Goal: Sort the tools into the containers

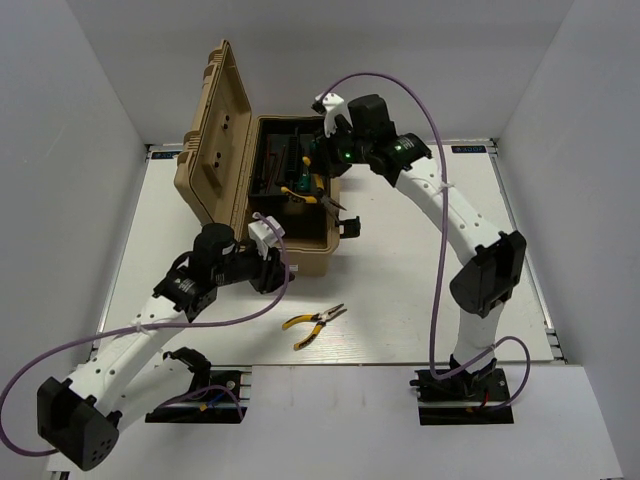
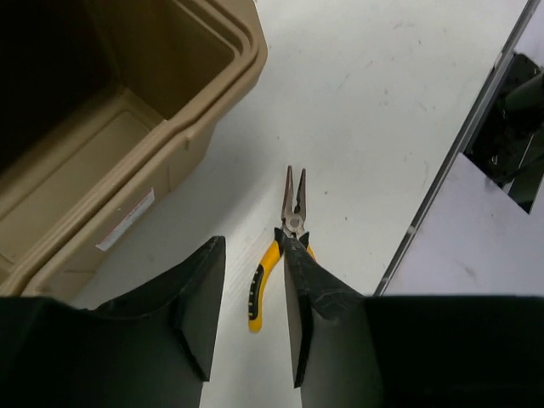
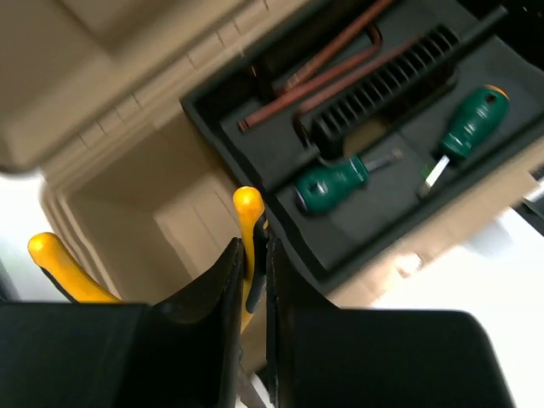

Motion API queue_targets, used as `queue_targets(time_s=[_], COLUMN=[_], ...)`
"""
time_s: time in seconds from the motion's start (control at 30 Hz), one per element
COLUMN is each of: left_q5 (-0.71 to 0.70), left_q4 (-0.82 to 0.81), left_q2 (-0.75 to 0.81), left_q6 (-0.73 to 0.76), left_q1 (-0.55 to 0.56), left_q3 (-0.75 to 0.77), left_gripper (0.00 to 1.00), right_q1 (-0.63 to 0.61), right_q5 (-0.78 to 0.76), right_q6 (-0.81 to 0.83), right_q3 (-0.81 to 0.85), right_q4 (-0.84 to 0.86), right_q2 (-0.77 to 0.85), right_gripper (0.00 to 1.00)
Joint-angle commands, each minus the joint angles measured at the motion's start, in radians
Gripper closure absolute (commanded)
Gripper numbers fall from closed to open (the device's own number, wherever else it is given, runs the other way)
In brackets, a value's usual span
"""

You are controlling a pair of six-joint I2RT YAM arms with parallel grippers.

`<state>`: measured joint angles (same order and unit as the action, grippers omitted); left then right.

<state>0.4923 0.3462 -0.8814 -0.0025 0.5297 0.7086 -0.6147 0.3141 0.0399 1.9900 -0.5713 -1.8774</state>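
The tan toolbox [image 1: 300,235] stands open, its ribbed lid [image 1: 212,135] raised at the left. Its black inner tray [image 3: 382,225] holds two green-handled screwdrivers [image 3: 336,183] [image 3: 472,127] and several dark hex keys [image 3: 323,72]. My right gripper [image 1: 318,188] hangs over the box, shut on one handle of yellow-handled pliers [image 3: 247,217]; in the right wrist view the gripper [image 3: 255,259] is above the box's open tan compartment. Second yellow pliers [image 1: 313,323] lie on the table in front of the box. My left gripper [image 1: 272,258] is open and empty at the box's front; in the left wrist view it [image 2: 251,314] hovers above those pliers [image 2: 265,276].
The box's front corner [image 2: 183,127] is close on the left of my left gripper. The white table [image 1: 420,290] ends at a rail on the right. Both arm bases sit at the near edge, with purple cables looping from them.
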Motion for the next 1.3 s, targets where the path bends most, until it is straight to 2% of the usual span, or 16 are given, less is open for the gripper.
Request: queue_targets(time_s=[0.0,0.23,0.43,0.5,0.53,0.57,0.63,0.8,0.9,0.97,1.03,1.13,1.17,1.2,1.27], left_q5=[0.037,0.026,-0.009,-0.018,-0.029,-0.043,-0.09,-0.202,-0.239,-0.274,-0.299,-0.337,-0.337,-0.337,-0.348], left_q4=[0.016,0.025,0.059,0.086,0.086,0.099,0.126,0.158,0.158,0.18,0.191,0.223,0.223,0.234,0.243], left_q2=[-0.011,-0.03,-0.134,-0.183,-0.195,-0.205,-0.223,-0.235,-0.235,-0.263,-0.287,-0.338,-0.35,-0.375,-0.401], left_q6=[0.016,0.025,0.036,0.036,0.045,0.045,0.045,0.027,0.027,0.018,0.018,0.009,0.009,0.009,0.009], left_q1=[0.013,0.059,0.111,0.134,0.148,0.148,0.176,0.211,0.231,0.24,0.263,0.292,0.293,0.306,0.32], left_q3=[0.003,0.003,0.015,0.025,0.025,0.034,0.044,0.055,0.065,0.084,0.098,0.13,0.13,0.13,0.141], left_gripper=[0.54,0.35,0.34,0.33,0.33,0.33,0.33,0.32,0.3,0.3,0.3,0.3,0.3,0.3,0.32], right_q1=[-0.014,-0.02,-0.026,-0.025,-0.028,-0.025,-0.026,-0.025,-0.02,-0.01,0.015,0.073,0.101,0.131,0.171], right_q5=[0.002,-0.021,-0.05,-0.03,-0.024,-0.021,-0.012,0.02,0.026,-0.01,-0.05,-0.082,-0.083,-0.079,-0.072], right_q6=[-0.182,-0.308,-0.275,-0.262,-0.256,-0.255,-0.241,-0.221,-0.195,-0.158,-0.14,-0.072,-0.066,-0.054,-0.046], right_q3=[0.089,0.055,-0.009,-0.048,-0.059,-0.063,-0.089,-0.137,-0.167,-0.187,-0.239,-0.373,-0.407,-0.531,-0.62], right_q4=[0.122,0.188,0.212,0.214,0.218,0.218,0.22,0.205,0.182,0.149,0.114,0.108,0.108,0.12,0.143], right_q2=[-0.015,-0.107,-0.143,-0.131,-0.118,-0.112,-0.094,-0.022,0.047,0.115,0.177,0.314,0.34,0.397,0.504], right_gripper=[1.0,1.0,1.0,0.9,0.8,0.74,0.67,0.58,0.58,0.6,0.67,1.0,1.0,1.0,1.0])
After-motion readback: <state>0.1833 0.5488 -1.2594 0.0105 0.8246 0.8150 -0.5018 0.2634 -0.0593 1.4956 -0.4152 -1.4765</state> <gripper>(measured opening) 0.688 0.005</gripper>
